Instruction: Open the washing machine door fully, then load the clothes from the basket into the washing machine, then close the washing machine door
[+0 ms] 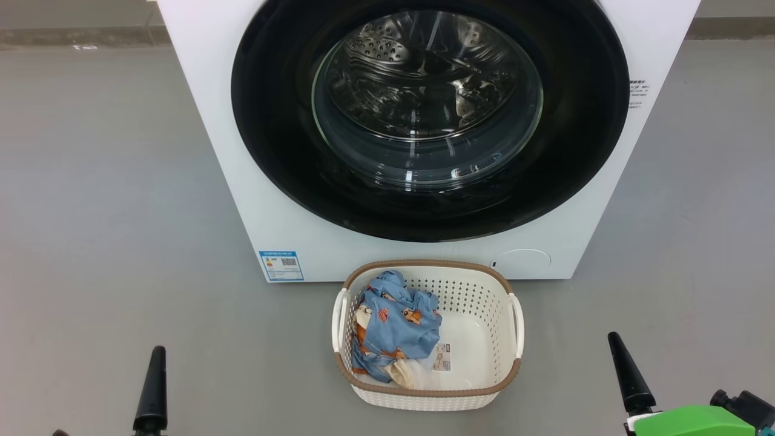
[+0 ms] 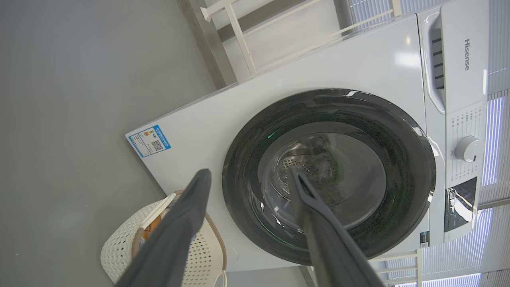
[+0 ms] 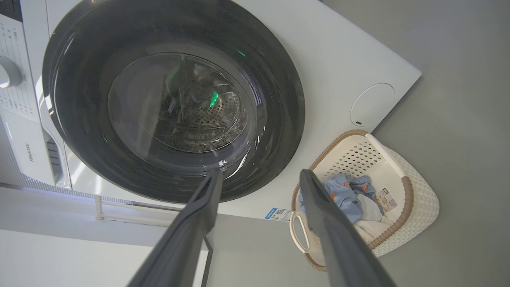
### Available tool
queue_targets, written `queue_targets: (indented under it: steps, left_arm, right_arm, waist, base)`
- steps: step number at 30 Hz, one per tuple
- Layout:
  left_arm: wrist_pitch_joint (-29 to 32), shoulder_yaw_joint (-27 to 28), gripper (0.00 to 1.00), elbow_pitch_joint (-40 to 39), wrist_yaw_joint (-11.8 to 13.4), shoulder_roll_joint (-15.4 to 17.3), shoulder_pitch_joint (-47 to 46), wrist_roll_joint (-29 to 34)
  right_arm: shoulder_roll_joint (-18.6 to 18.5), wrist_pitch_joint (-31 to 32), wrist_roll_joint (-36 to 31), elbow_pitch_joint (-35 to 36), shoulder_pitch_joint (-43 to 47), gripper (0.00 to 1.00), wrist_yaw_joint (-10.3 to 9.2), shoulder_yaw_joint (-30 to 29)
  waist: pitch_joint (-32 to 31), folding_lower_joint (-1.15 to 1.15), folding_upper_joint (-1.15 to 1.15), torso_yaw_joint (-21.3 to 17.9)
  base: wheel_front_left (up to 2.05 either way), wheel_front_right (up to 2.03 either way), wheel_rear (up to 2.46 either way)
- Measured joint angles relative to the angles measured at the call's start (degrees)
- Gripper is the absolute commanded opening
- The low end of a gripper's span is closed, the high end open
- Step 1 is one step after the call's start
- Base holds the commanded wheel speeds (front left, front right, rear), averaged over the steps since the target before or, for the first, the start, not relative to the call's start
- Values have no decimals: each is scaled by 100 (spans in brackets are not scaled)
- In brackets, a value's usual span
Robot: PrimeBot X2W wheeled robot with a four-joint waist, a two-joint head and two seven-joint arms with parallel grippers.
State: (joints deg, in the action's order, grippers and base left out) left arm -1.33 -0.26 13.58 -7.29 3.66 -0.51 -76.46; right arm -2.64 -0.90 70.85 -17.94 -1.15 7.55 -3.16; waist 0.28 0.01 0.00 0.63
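Grey floor (image 1: pixel 91 181). Left fingers (image 2: pixel 187 215) spread wide, empty; right fingers (image 3: pixel 199 219) likewise wide, empty. Both point at the washing machine (image 1: pixel 206 91) and stand clear of it. Washing machine door (image 1: pixel 272 151) shut. Basket (image 1: pixel 484 290) on the floor just before the machine's front, clothes (image 1: pixel 396 321) bundled inside.

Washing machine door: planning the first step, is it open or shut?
Shut: the door lies flush on the washing machine, glass covering the drum.

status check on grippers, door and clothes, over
Left gripper and right gripper open, empty. Washing machine door shut. Clothes in basket, right before the machine.
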Motion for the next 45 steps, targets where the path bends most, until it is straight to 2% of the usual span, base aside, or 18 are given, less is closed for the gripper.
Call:
queue_targets:
  steps: [3, 45]
  left_arm:
    - [-11, -8, 100, -13, 0, 2, 1, 36]
    - [-660, -534, 100, -405, 0, 356, 146, 2944]
  right_arm:
    - [1, -25, -66, 4, 0, 100, 0, 19]
    - [-102, -688, -3210, 142, 6, 100, 0, 248]
  waist:
    - [0, 0, 0, 1]
    - [-9, 0, 0, 34]
  base:
    - [0, 0, 0]
    - [0, 0, 0]
